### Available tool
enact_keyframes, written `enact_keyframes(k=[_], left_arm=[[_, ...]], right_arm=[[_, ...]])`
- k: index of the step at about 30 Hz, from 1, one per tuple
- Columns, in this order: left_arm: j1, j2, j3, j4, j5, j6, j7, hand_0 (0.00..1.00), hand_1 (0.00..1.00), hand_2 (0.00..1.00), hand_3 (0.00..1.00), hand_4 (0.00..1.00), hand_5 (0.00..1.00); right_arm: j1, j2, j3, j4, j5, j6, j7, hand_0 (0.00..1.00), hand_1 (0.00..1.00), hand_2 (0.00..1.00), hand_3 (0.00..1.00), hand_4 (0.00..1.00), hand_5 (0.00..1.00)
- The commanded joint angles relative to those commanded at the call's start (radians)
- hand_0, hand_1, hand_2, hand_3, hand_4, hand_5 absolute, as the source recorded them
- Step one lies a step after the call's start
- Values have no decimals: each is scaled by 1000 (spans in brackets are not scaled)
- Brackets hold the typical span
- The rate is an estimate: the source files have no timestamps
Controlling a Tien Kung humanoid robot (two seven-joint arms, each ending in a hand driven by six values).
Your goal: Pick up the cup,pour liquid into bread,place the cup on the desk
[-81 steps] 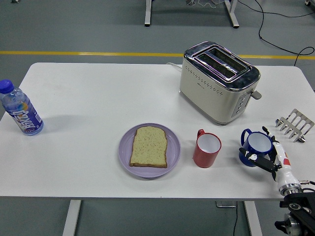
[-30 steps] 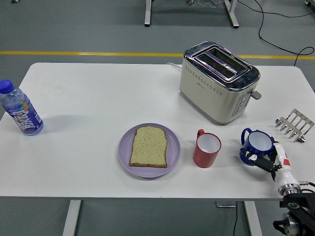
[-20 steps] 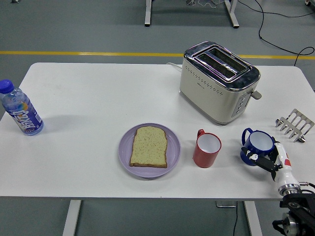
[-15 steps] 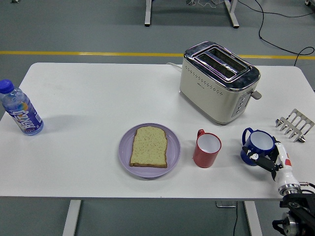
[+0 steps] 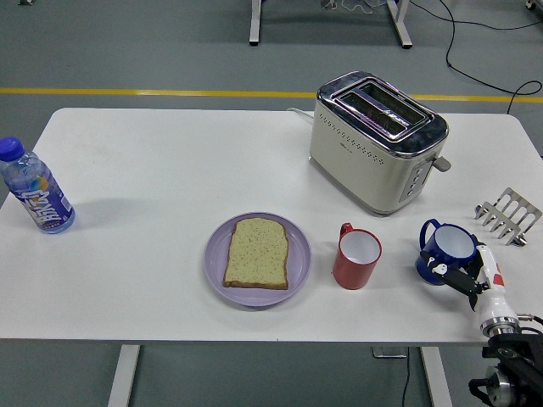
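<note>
A blue cup point(image 5: 450, 246) stands on the white table point(image 5: 153, 161) at the right front. My right hand point(image 5: 462, 281) comes in from the lower right corner, and its black fingers point(image 5: 447, 273) are curled against the cup's near side, holding it. A red cup point(image 5: 356, 259) with a white inside stands upright just left of it. A slice of bread point(image 5: 257, 252) lies flat on a purple plate point(image 5: 215, 263) left of the red cup. My left arm is out of view.
A cream and chrome toaster point(image 5: 377, 140) stands behind the cups. A metal toast rack point(image 5: 507, 215) sits near the table's right edge. A blue-capped bottle point(image 5: 36, 197) stands at the far left edge.
My right hand has closed further and the blue cup has shifted slightly to the right. Nothing else has moved.
</note>
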Motion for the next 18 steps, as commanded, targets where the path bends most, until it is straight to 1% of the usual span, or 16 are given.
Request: enact_keyframes(k=[2,7,8,13,14,18], left_arm=[[0,0,0,0,1,0,0,690,756,773,611,396,998],[1,0,0,0,0,0,0,690,756,773,611,396,998],[1,0,0,0,0,0,0,690,756,773,611,396,998],[1,0,0,-1,0,1,0,690,756,773,611,396,998],[1,0,-2,-1,3,1,2,690,756,773,611,396,998],[2,-1,-4,-1,5,3,3,690,756,773,611,396,998]], right_arm=[[0,0,0,0,2,-1,1,664,573,635,679,808,2],[-1,0,0,2,9,-3,5,664,573,635,679,808,2],[-1,0,0,3,12,-4,7,634,558,610,645,805,2],[-3,0,5,5,15,-8,11,634,558,610,645,805,2],[-4,0,8,6,15,-9,10,589,522,575,608,797,2],[-7,0,13,8,13,-11,8,589,522,575,608,797,2]])
